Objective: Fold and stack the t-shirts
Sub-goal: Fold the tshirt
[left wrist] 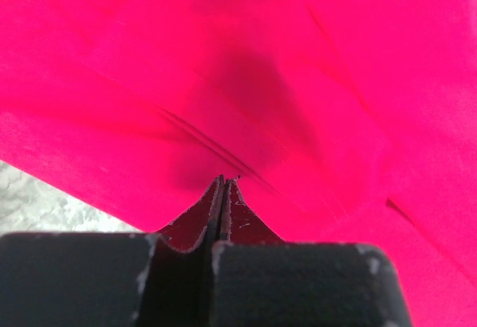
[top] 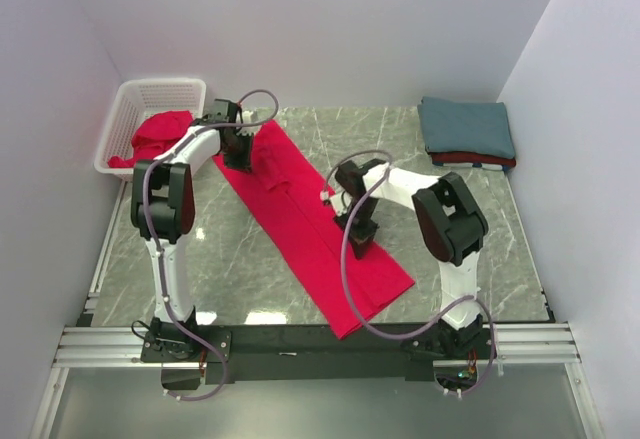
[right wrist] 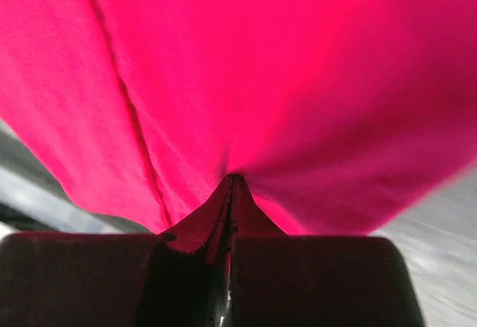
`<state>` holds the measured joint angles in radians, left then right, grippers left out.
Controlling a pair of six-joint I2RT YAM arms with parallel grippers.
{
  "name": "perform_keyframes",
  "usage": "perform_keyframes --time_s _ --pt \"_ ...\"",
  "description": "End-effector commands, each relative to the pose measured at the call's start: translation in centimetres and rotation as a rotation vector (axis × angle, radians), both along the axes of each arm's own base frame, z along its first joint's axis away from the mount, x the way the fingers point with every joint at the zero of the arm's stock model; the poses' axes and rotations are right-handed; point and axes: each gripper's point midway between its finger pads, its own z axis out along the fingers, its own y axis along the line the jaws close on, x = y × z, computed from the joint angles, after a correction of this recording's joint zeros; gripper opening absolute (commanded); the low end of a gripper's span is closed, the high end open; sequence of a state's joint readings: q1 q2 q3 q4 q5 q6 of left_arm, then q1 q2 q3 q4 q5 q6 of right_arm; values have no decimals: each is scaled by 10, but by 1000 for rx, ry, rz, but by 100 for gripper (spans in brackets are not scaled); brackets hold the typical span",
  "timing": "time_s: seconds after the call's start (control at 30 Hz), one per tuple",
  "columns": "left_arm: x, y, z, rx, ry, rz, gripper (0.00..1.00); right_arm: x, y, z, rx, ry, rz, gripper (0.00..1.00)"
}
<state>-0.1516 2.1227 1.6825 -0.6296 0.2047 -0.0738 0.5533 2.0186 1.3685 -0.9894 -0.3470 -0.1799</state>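
Note:
A bright red t-shirt (top: 300, 214) lies folded into a long narrow strip, running diagonally from the back left to the near right of the marble table (top: 470, 249). My left gripper (top: 243, 159) is down on the strip's far left end. In the left wrist view its jaws (left wrist: 226, 179) are pressed together with the red cloth (left wrist: 298, 81) creased at their tips. My right gripper (top: 358, 244) sits on the strip's nearer half, and its closed tips (right wrist: 232, 178) pinch a puckered fold of the shirt (right wrist: 298, 66).
A white lattice basket (top: 160, 84) at the back left holds more crumpled red t-shirts (top: 160, 134). At the back right a folded teal-blue t-shirt (top: 465, 124) rests on a darker red one (top: 470, 159). White walls enclose the table on three sides.

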Motion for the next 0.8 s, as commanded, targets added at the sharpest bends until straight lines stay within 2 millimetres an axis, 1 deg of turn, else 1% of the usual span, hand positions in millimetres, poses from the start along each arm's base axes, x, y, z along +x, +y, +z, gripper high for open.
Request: perform_keyframes --time_s 0.0,0.03,0.07,0.1,0.13,0.17,0.2,0.23,0.27,0.3,0.33,0.37,0.4,0.43,0.47,0.5,0.57,0.6,0.63,0.67,0.7,0.73,0.77 --pt "12 -7 0 -11 -12 17 1 -33 18 -9 24 64 74 0" --pt "11 -8 -13 -6 16 14 1 -40 25 -7 41 81 82 0" --pt "14 -15 -14 -1 13 1 1 -53 38 -4 91 121 99 0" --pt "14 -18 -18 4 21 -5 1 -59 46 -1 116 137 107 0" --pt "14 -22 -31 11 44 -13 1 -65 54 2 147 158 111 0" --pt "18 -32 -30 0 36 -33 1 -72 61 4 173 178 124 0" --pt "18 -38 -33 -14 43 -46 1 -84 78 14 246 223 143 0" --pt "19 -44 -43 -20 57 -55 1 -89 86 18 277 243 138 0" --pt "25 -57 -38 -43 37 -82 1 -91 95 23 314 244 146 0" --pt "29 -64 -38 -44 29 -94 1 -94 108 37 375 252 164 0" --pt "30 -69 -47 -40 41 -109 1 -94 114 44 399 246 170 0" --pt "41 -82 -35 -43 0 -138 1 -90 120 51 429 227 171 0" --pt "45 -89 -32 -57 -12 -159 1 -83 125 65 464 186 172 0" --pt "49 -95 -32 -61 -22 -168 1 -78 127 71 476 161 165 0" --pt "59 -102 -19 -70 -67 -184 1 -71 130 79 496 127 160 0" --pt "63 -107 -12 -89 -90 -196 1 -63 132 93 528 80 156 0" --pt "71 -114 13 -116 -146 -209 1 -37 131 110 575 16 96 1" --pt "76 -116 35 -132 -201 -216 1 -27 130 124 610 -24 73 1" --pt "77 -115 44 -141 -221 -214 1 1 126 135 655 -81 12 2" --pt "78 -115 56 -152 -244 -212 2 15 124 144 678 -100 -44 3" --pt "77 -113 81 -165 -286 -204 2 30 121 154 704 -133 -77 3" --pt "73 -111 84 -180 -287 -196 3 46 118 161 718 -149 -137 4" --pt "71 -104 90 -196 -289 -172 4 77 111 177 751 -223 -182 5"
